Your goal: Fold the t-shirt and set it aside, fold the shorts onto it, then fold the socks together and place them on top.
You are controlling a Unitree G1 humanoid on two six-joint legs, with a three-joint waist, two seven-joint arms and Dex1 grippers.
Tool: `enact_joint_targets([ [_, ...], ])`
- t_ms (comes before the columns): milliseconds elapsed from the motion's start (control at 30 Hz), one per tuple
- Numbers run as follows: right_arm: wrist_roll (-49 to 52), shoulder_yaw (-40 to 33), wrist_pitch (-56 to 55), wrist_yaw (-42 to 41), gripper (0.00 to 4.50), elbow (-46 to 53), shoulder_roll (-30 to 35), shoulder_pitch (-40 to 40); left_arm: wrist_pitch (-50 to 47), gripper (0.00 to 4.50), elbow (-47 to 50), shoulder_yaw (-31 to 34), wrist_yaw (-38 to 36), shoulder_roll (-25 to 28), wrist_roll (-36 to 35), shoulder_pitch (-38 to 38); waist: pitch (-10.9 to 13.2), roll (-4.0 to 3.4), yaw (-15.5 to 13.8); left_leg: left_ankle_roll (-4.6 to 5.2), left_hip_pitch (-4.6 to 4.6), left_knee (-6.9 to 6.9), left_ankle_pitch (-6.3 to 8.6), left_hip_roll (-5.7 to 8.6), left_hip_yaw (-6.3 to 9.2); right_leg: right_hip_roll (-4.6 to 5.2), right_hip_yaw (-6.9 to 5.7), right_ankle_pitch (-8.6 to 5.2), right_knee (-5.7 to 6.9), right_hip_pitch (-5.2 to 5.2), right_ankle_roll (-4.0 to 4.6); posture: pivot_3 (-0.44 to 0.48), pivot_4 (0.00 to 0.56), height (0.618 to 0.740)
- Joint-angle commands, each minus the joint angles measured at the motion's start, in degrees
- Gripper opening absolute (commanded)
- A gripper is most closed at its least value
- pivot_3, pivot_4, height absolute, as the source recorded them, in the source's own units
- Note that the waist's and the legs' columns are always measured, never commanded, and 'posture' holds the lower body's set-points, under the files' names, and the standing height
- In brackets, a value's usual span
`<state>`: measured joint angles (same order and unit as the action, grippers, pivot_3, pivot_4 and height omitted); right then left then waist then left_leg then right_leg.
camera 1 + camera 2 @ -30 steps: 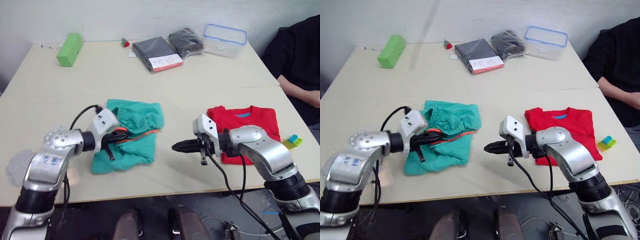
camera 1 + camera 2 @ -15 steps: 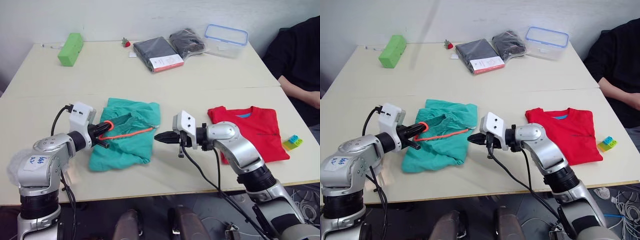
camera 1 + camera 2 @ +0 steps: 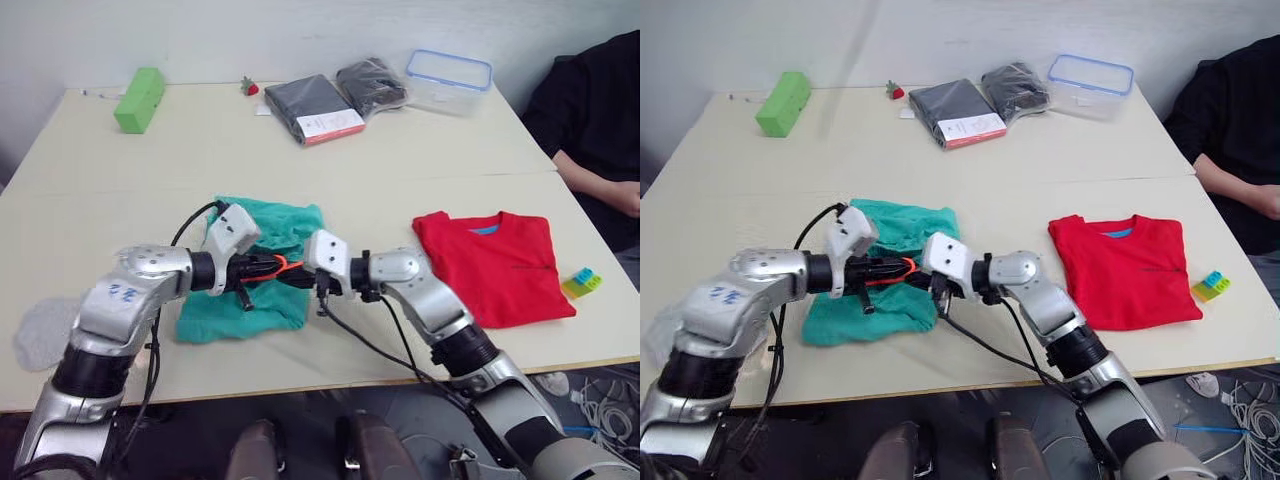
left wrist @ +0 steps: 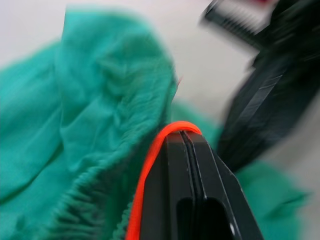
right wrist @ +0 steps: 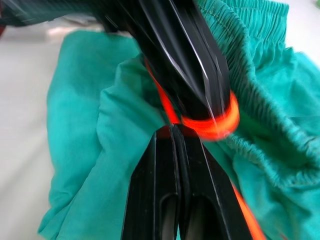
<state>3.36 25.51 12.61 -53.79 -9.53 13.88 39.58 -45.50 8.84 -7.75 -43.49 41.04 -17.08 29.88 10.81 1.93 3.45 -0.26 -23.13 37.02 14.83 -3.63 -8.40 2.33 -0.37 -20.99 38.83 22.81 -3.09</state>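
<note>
beige table (image 3: 420,150) by a white wall (image 3: 300,30); both grippers closed, left gripper (image 3: 283,267) looped by the shorts (image 3: 245,305) drawstring (image 4: 150,165).

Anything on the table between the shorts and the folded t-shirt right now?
In the head views that stretch of table is bare of loose things. Only the right arm crosses it, its right gripper at the shorts; the t-shirt lies apart.

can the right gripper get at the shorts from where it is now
Probably yes: the right gripper, fingers shut, is already at the shorts, its tips meeting the left gripper at the orange drawstring; nothing lies between.
</note>
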Motion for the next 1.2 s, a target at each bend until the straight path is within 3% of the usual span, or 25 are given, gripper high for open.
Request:
enact_joint_targets([
  [33,-1.77,0.14,-1.63,1.02,0.06,-0.81,-0.83,1.07,1.75,0.0,-1.96,5.87,1.0,2.84,0.88,1.32,0.0,0.0,-0.04,0.0,-0.06,0.0,0.01,-0.01,0.0,0.0,0.0,-0.01,0.02,0.07,0.02,0.0,0.15,0.74],
  [200,-2.43,0.01,-1.22,0.65,0.06,-0.65,-1.06,0.47,-1.45,0.0,0.82,17.97,-0.46,8.83,-2.76,-8.0,0.0,0.01,1.1,-0.02,-0.14,-0.04,0.02,-0.04,-0.03,0.01,0.04,-0.02,0.1,0.23,0.03,0.0,0.15,0.74],
  [433,-3.23,0.2,-1.23,0.1,0.06,-0.61,-0.82,-0.22,-6.98,0.0,4.83,33.06,-3.8,9.53,-12.81,-18.1,0.0,0.05,0.97,-0.01,-0.13,0.03,0.01,-0.01,0.07,0.1,-0.09,-0.02,0.17,0.15,0.04,0.0,0.15,0.74],
  [600,-3.1,-0.07,-0.97,-0.57,0.06,0.08,-0.5,-0.51,-11.15,0.0,10.26,37.81,-7.21,10.7,-22.53,-17.03,-0.01,0.05,0.89,-0.03,-0.12,0.0,0.01,0.0,0.12,0.11,-0.15,-0.02,0.16,0.12,0.04,0.0,0.15,0.74],
  [667,-3.16,-0.17,-0.99,-0.61,0.06,-0.23,-0.59,-0.43,-11.85,0.0,13.77,34.96,-8.62,10.92,-25.76,-14.88,-0.01,0.06,0.7,-0.02,-0.12,0.01,0.02,0.02,0.14,0.13,-0.16,-0.02,0.14,0.08,0.04,0.0,0.15,0.74],
  [767,-3.67,-0.05,-1.1,-0.23,0.06,-1.03,-0.77,-0.41,-9.45,0.0,16.7,24.83,-10.03,11.0,-24.12,-10.97,-0.01,0.06,0.66,-0.03,-0.03,-0.03,0.02,0.05,0.15,0.14,-0.17,-0.02,0.09,-0.05,0.04,0.0,0.15,0.74],
  [867,-4.64,0.61,-1.21,-0.12,0.06,-1.12,-0.49,-0.78,-4.08,0.0,13.14,12.5,-9.16,10.25,-15.76,-5.3,-0.01,0.05,0.51,-0.05,0.01,-0.03,0.02,0.06,0.16,0.11,-0.17,-0.02,0.08,-0.08,0.04,0.0,0.15,0.74],
  [967,-6.0,1.51,-1.67,0.17,0.06,-1.33,-0.27,-1.24,4.31,0.0,1.07,0.3,-6.11,5.81,-3.82,2.35,-0.01,0.05,0.23,-0.06,0.01,0.0,0.01,0.06,0.13,0.06,-0.15,-0.02,0.07,-0.06,0.05,0.0,0.15,0.74],
  [1067,-6.52,1.72,-1.7,0.4,0.06,-1.46,-0.46,-1.62,11.05,0.0,-12.6,-3.59,-1.77,-0.85,2.95,8.98,0.0,0.05,-0.16,-0.05,-0.01,0.05,0.0,0.04,0.07,-0.01,-0.09,-0.03,0.09,-0.01,0.05,0.0,0.15,0.74],
  [1200,-7.63,2.46,-1.36,0.44,0.06,-1.37,-0.12,-2.6,17.22,0.0,-27.0,-2.21,3.58,-6.88,7.4,15.29,-0.01,0.06,-0.15,-0.02,-0.06,0.1,0.0,-0.01,-0.02,-0.02,-0.02,-0.03,0.11,0.08,0.04,0.0,0.15,0.74],
])
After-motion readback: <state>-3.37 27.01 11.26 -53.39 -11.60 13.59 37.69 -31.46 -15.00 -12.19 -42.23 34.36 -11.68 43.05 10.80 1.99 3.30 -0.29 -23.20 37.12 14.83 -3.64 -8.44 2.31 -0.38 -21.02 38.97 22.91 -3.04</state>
